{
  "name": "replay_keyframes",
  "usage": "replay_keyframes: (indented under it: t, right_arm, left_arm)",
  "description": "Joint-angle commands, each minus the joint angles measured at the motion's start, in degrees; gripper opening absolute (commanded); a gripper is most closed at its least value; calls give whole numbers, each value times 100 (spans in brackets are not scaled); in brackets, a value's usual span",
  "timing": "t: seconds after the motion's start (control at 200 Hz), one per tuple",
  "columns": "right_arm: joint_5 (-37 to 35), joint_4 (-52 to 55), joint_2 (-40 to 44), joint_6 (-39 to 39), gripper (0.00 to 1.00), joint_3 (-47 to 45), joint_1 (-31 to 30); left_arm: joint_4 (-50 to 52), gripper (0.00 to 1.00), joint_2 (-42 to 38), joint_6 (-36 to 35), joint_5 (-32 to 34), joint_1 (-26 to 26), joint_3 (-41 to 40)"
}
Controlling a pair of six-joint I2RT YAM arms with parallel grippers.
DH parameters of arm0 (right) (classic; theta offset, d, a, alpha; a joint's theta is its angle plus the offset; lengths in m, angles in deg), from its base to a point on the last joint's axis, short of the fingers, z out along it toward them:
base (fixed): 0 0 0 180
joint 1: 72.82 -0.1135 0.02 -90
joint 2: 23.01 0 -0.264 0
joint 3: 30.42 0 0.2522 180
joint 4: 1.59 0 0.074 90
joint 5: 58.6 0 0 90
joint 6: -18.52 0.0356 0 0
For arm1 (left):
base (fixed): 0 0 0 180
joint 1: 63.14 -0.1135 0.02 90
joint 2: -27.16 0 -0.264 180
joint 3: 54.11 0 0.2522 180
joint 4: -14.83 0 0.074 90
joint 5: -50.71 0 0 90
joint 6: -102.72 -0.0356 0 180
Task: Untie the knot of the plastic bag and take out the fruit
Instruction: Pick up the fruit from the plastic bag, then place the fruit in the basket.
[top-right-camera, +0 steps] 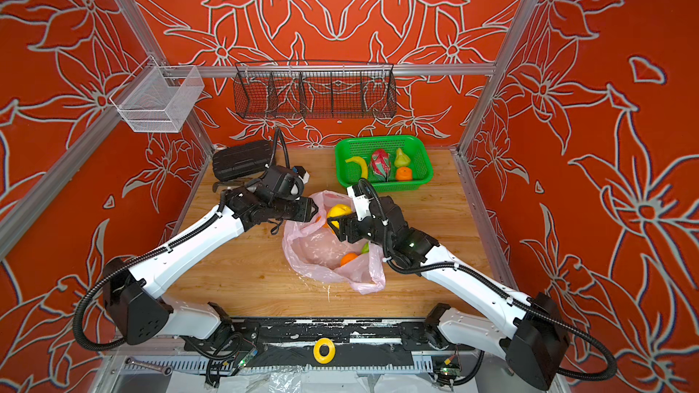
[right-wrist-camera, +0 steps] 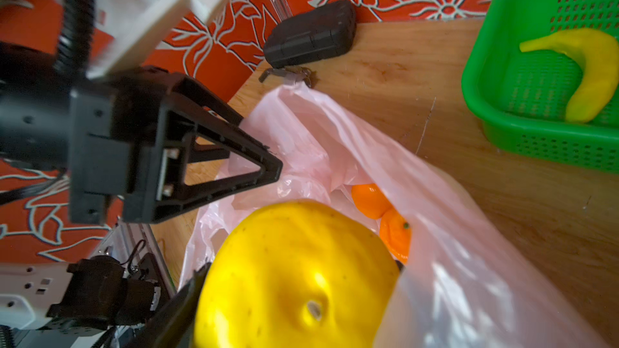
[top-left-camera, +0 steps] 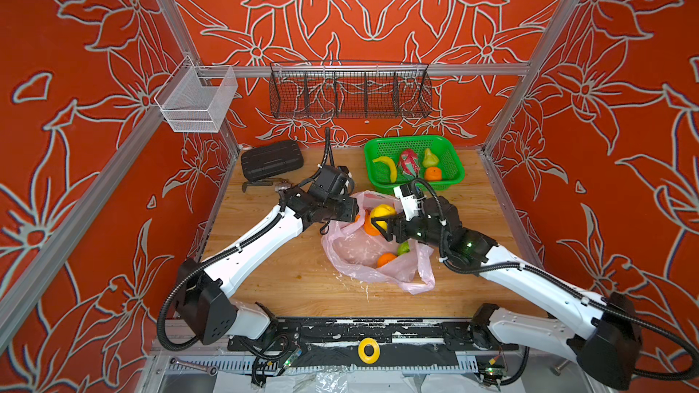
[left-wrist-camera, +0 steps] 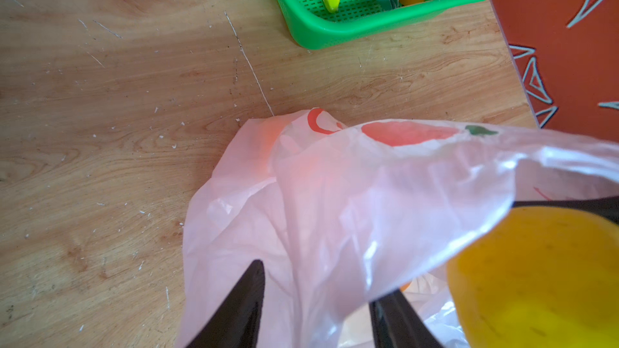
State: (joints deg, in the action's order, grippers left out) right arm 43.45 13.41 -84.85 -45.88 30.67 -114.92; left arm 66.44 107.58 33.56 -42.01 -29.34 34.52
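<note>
Mid-frame, the right gripper [top-left-camera: 380, 223] clasped a yellow fruit [top-left-camera: 384, 210] at the plastic bag [top-left-camera: 355, 255] mouth, the left gripper [left-wrist-camera: 326, 277] stood parted, and lifting it clear probably came next.

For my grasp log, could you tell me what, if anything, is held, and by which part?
The right gripper clasps the large round yellow fruit across its sides; the left gripper, jaws apart, grips nothing.
</note>
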Motion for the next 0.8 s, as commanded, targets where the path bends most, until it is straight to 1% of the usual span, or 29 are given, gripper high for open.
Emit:
replay_keyframes:
  t: [0.0, 0.095, 0.27, 0.35, 0.46, 0.54, 0.656, 0.796]
  right_arm:
    - [222, -262, 112, 270, 55, 325, -8]
    - [196, -320, 131, 381, 56, 442, 1]
    - [-377, -513, 199, 504, 57, 589, 77]
    - [-412, -670, 156, 570, 57, 672, 179]
    - [-555, -721, 46, 599, 57, 823, 272]
    - [-807, -622, -32, 601, 59, 924, 365]
    - [-1154, -363, -160, 632, 59, 1115, 653]
    - [-1047, -416, -267, 713, 59, 1110, 1004]
  left_arm:
    - [71, 51, -123, -24, 101, 13, 19]
    - [84, 51, -74, -42, 87, 16, -18]
    - [-65, 50, 5, -76, 325, 4, -344]
    - [-84, 43, 140, -62, 300, 5, -462]
    - [-84, 28, 300, -30, 263, 8, -593]
    - [-84, 23, 340, 2, 271, 4, -702]
    - [-112, 21, 292, 47, 391, -11, -943]
    - [-76, 21, 122, 72, 451, -65, -1125]
